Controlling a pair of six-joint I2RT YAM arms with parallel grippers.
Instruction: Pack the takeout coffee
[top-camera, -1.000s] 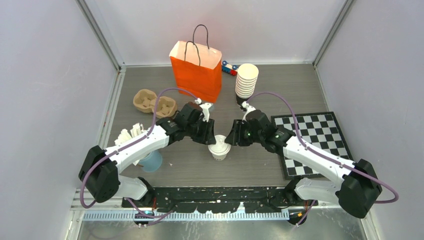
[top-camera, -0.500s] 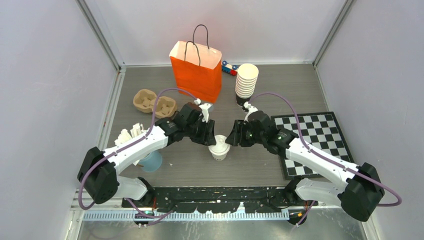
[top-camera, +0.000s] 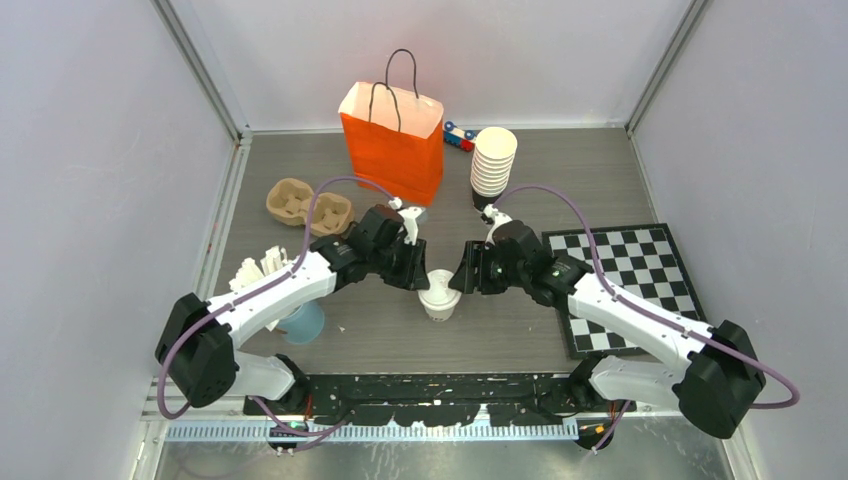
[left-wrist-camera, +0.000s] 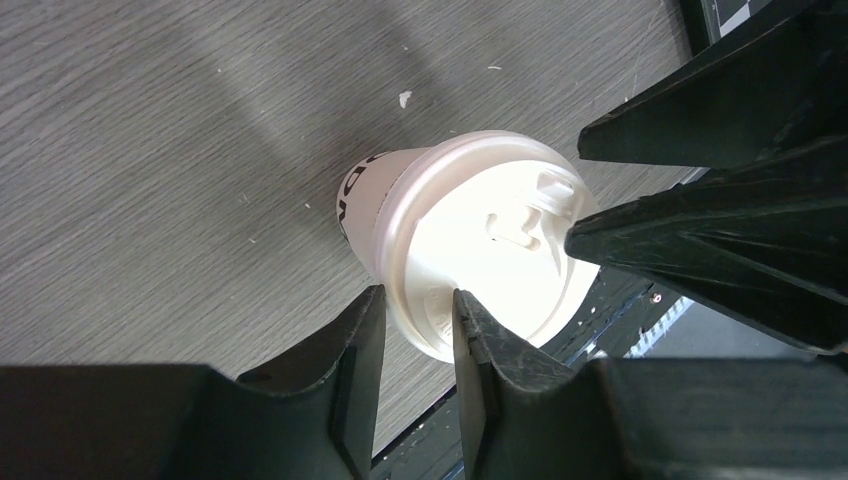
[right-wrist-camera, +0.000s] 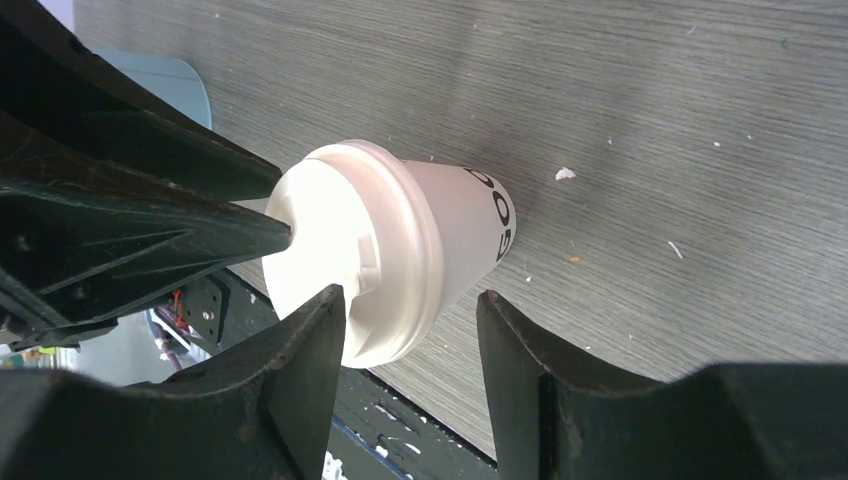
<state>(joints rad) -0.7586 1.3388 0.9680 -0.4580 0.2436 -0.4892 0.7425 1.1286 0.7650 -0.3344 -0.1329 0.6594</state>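
Observation:
One takeout coffee cup (top-camera: 438, 296), white with a white plastic lid, stands on the grey table between both arms. In the left wrist view the cup (left-wrist-camera: 480, 250) leans away, and my left gripper (left-wrist-camera: 415, 300) is pinched narrowly on the near rim of its lid. My left gripper (top-camera: 418, 278) is at the cup's left. My right gripper (top-camera: 462, 280) is at its right, open. In the right wrist view my right gripper (right-wrist-camera: 410, 293) straddles the cup (right-wrist-camera: 390, 250), with one finger at the lid and the other clear of the cup's wall.
An orange paper bag (top-camera: 395, 140) stands open at the back. A tall stack of lidless cups (top-camera: 493, 160) and a toy car (top-camera: 459, 136) stand right of it. A cardboard cup tray (top-camera: 308, 205), a blue cup (top-camera: 303, 322) of sticks and a chessboard (top-camera: 625, 280) flank the arms.
My right gripper has edged slightly left, closer onto the cup. The left arm and the cup have hardly moved.

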